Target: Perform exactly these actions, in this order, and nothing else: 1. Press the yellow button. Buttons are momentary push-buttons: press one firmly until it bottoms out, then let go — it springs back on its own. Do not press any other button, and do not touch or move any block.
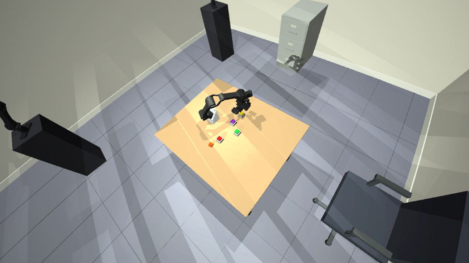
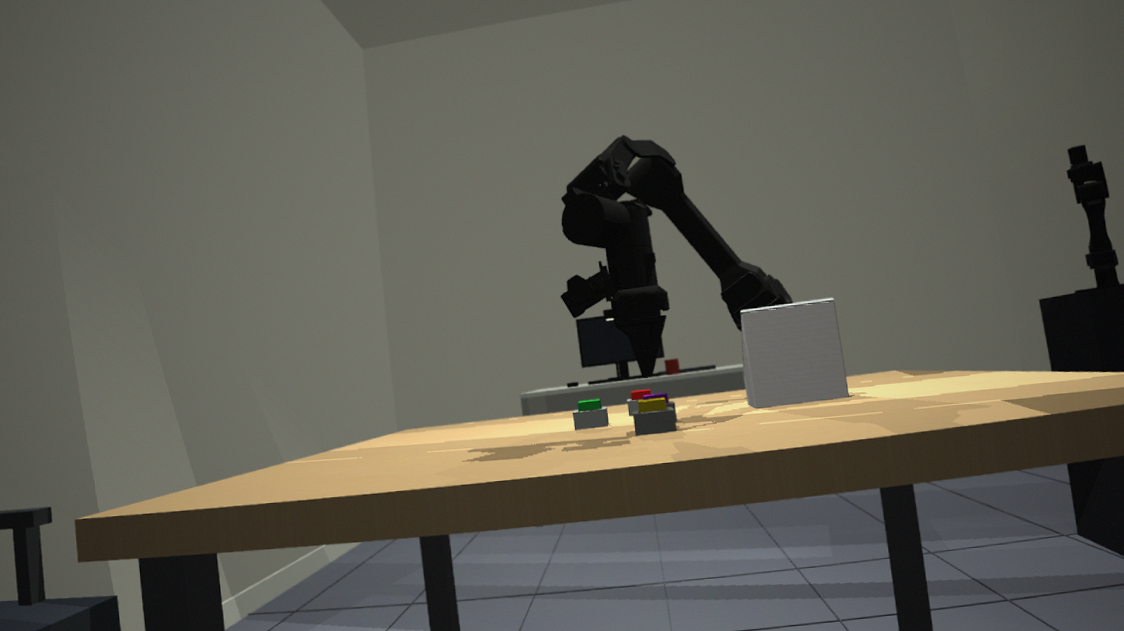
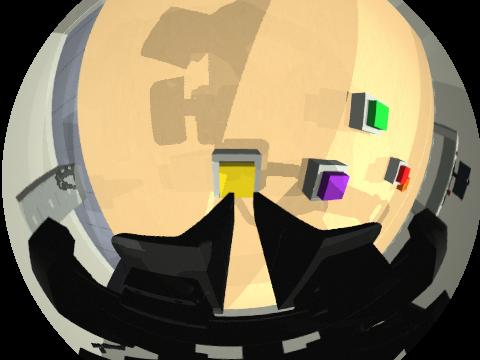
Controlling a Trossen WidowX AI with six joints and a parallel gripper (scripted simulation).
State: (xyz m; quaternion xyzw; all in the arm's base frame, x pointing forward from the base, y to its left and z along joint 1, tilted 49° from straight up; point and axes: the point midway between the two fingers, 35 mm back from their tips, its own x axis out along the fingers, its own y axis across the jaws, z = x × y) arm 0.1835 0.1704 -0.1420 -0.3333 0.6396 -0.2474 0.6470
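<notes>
The yellow button (image 1: 241,114) (image 2: 651,405) (image 3: 237,179) sits in a grey and white housing on the table, its cap standing raised. My gripper (image 2: 648,373) (image 3: 243,197) points down above it, with a visible gap between the fingertips and the cap in the exterior view. The fingers are slightly apart and hold nothing. In the wrist view the fingertips overlap the near edge of the yellow cap. In the top view the fingertips are hard to make out.
A purple button (image 1: 233,121) (image 3: 334,185) is beside the yellow one. A green button (image 1: 236,131) (image 2: 588,405) (image 3: 381,116) and a red button (image 1: 219,138) (image 3: 403,174) stand farther off. An orange block (image 1: 210,144) (image 3: 404,185) lies by the red button. A white box (image 2: 794,353) stands near the arm's base.
</notes>
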